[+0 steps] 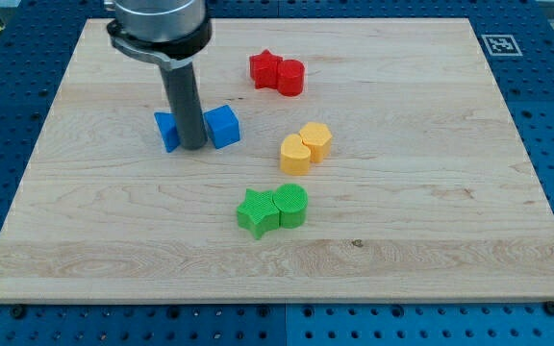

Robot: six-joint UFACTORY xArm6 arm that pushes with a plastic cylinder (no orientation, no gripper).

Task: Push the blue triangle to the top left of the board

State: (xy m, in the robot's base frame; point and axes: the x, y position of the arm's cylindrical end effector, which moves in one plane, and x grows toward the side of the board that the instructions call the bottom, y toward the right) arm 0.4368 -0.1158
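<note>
Nearest view's bottom: green star (255,212) touching green cylinder (292,205). Further up, two yellow blocks (305,147) touching. Then tip (192,146) (no claw fitted, so no open or shut to tell) between blue triangle (167,131) and blue cube (223,126). Farthest, red pair (276,73). Step judged: positioning; next, push triangle up-left across desk (431,240).

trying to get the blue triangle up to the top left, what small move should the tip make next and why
Probably a short push toward the view's top left. My tip stands between two blue blocks, with the smaller blue block, seemingly the triangle, right against its left side and the blue cube on its right. The board beyond the small block holds no other blocks.
</note>
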